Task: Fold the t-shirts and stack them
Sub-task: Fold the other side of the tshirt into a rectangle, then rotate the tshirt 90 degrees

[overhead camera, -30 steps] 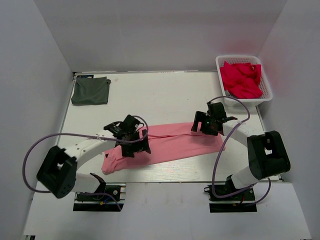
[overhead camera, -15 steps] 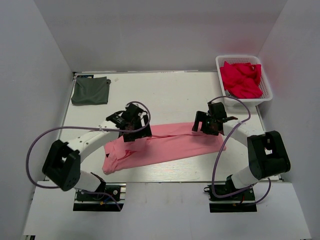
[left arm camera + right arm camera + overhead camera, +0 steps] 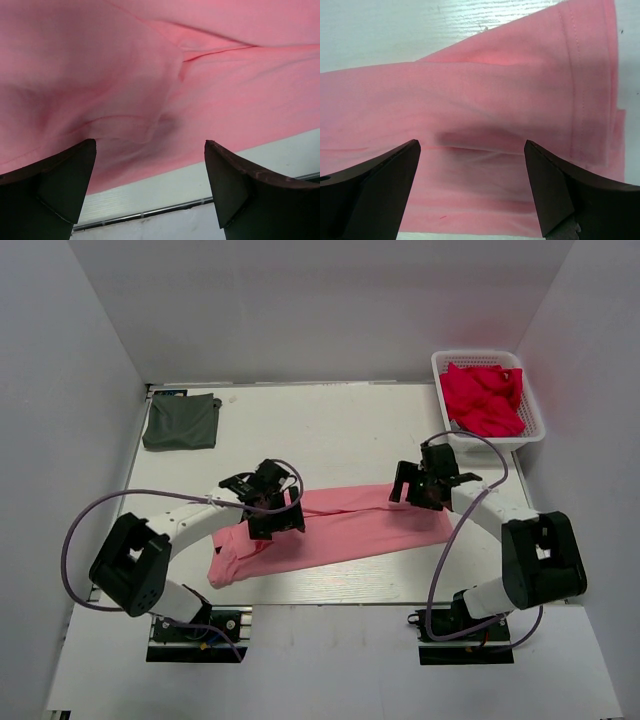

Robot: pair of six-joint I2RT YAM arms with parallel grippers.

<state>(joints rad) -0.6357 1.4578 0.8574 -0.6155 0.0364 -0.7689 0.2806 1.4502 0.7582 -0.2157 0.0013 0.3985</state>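
1. Far left corner: a dark grey t-shirt [image 3: 181,422] lies as a small folded square on the table [image 3: 330,430], well apart from both arms. It is judged finished and the base of the stack.

2. Left gripper [image 3: 275,512]: jaws wide apart, holding nothing. It hangs over the left third of the salmon-pink t-shirt [image 3: 350,525]. The wrist view shows rumpled cloth between the fingers and the shirt's near edge just below them.

3. The salmon-pink t-shirt lies mid-table as 1 long narrow band running left to right, its left end nearer the arms. Judgement: the lengthwise fold is done and the crosswise fold is in hand.

4. Right gripper [image 3: 420,485]: jaws wide apart, empty, over the band's right end. The wrist view shows the stitched hem just right of the fingers.

5. Far right: a white basket [image 3: 478,354] holds red garments [image 3: 485,398], untouched.

6. Next move, as judged: each gripper descends and pinches all layers at its end. One end then carries across onto the other without dragging the band askew.
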